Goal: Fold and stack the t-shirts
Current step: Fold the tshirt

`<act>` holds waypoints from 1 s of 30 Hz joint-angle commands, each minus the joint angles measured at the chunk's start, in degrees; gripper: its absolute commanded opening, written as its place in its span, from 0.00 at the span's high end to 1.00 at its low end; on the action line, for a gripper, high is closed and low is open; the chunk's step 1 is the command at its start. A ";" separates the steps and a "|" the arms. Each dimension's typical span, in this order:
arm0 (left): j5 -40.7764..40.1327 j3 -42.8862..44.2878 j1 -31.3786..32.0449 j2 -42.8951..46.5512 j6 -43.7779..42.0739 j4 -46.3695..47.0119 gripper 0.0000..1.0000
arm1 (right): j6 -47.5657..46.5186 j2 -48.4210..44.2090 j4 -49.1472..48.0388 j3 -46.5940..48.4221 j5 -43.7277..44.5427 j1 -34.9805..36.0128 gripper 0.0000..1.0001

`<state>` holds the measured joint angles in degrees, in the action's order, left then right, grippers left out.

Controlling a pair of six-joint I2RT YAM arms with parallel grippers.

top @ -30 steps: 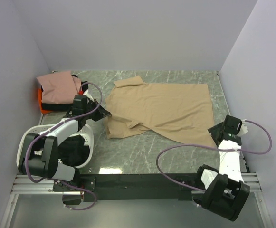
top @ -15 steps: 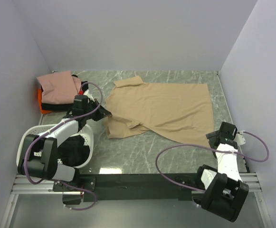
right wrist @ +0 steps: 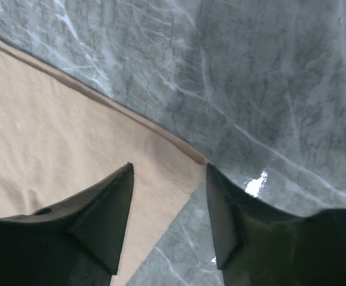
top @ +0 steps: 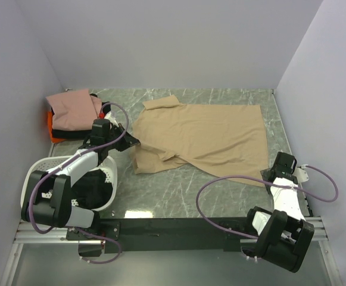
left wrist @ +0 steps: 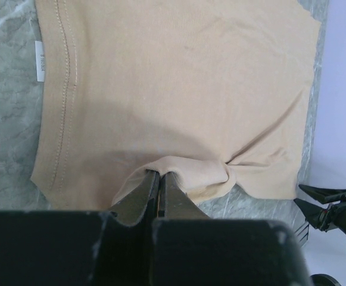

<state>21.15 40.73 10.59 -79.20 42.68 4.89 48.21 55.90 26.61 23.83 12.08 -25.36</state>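
A tan-beige t-shirt [top: 202, 136] lies spread on the marble table [top: 161, 190], its left side rumpled. My left gripper [top: 132, 141] is shut on a raised fold at the shirt's left edge; in the left wrist view the jaws [left wrist: 159, 174] pinch the tan cloth [left wrist: 178, 89]. My right gripper [top: 270, 176] is open, low over the shirt's near right corner; in the right wrist view its fingers [right wrist: 168, 168] straddle that corner [right wrist: 184, 170]. A folded stack sits at the back left, a dusty pink shirt [top: 71, 108] on top of black and orange [top: 53, 134] ones.
A white perforated basket [top: 44, 173] with dark contents stands at the near left, under my left arm. Grey walls close in the table at the left, back and right. The black rail [top: 178, 225] runs along the near edge.
My right gripper has drawn back toward the near edge, from the shirt's right hem to its near right corner. The left gripper and the shirt have not visibly moved.
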 commanded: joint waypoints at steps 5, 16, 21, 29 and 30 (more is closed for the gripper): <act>-0.05 0.14 0.13 2.03 -1.02 1.09 0.99 | -0.12 -0.18 -1.91 1.48 2.25 0.14 0.74; 0.21 -0.04 0.13 1.94 -1.10 1.35 0.99 | -3.55 -2.98 -0.87 2.27 1.19 0.14 1.00; 0.39 -0.12 0.13 1.77 -0.93 1.44 0.99 | -4.08 -7.55 2.13 5.16 1.11 0.14 1.00; -0.75 -0.30 1.10 2.55 -0.05 1.01 0.99 | -9.52 -15.81 3.80 8.33 -0.11 0.14 1.00; -0.84 -0.30 1.62 2.91 0.13 0.74 0.99 | -9.88 -16.69 3.45 8.25 -0.64 0.14 1.00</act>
<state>21.02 40.69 11.20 -79.07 42.74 4.86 41.43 41.52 29.89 29.93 12.10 -25.36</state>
